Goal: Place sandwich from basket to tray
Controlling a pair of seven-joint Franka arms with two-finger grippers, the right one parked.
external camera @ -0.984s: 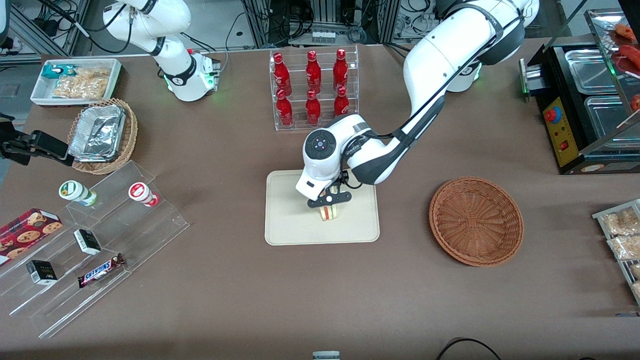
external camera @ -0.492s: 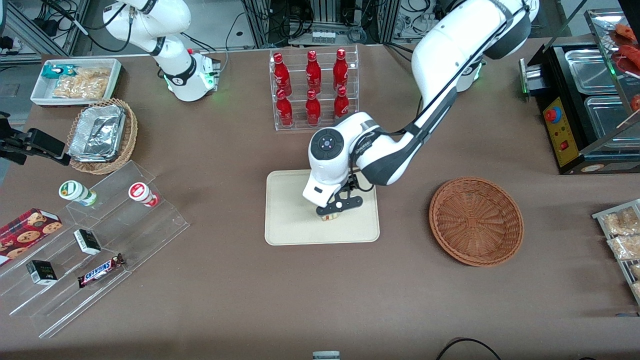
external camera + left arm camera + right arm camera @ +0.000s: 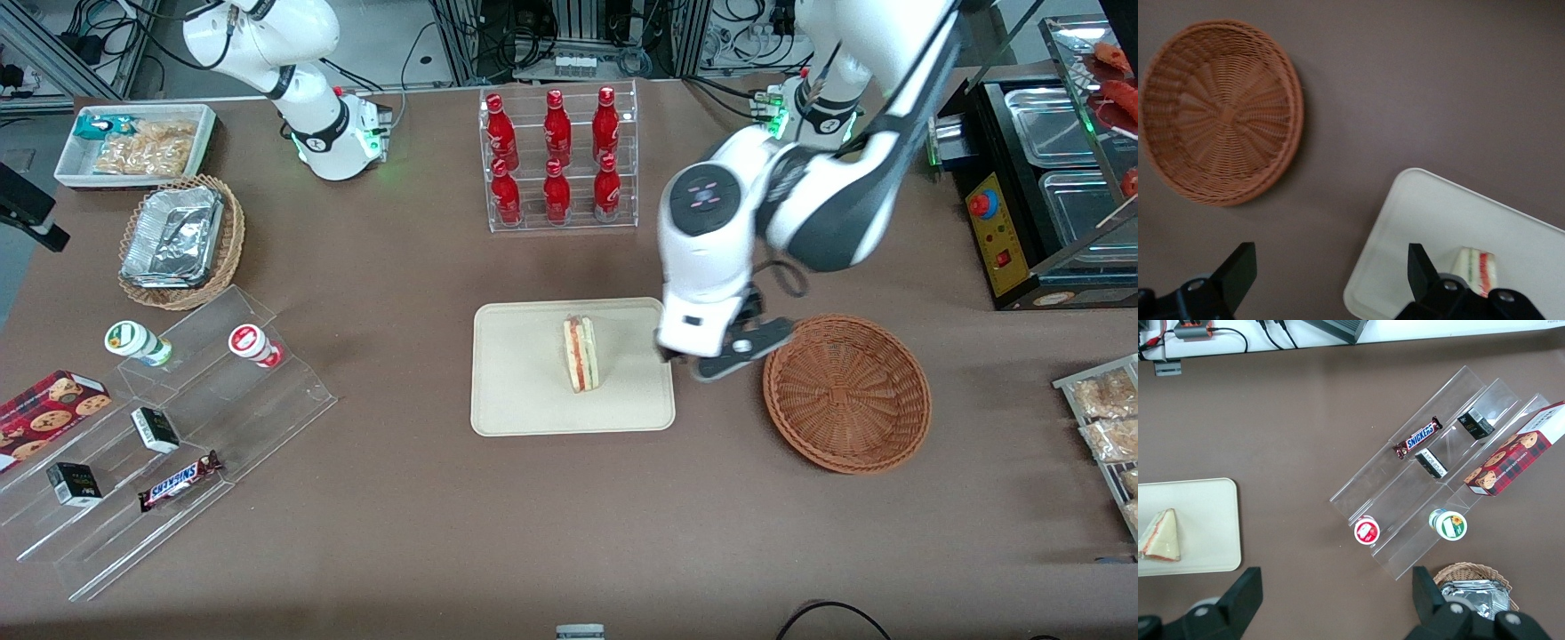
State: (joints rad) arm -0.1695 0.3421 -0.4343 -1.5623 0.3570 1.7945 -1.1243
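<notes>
Resting on the tray now, the sandwich, released; hovering spread and empty at its 3 o'clock, between tray and basket, the claw, lifted away since a moment ago. Placement apparently done.

The brown table is occupied by the tray, the basket, a bottle rack and clear acrylic steps, with the gripper raised above it between tray and basket.

Woven wicker basket, matt tray
</notes>
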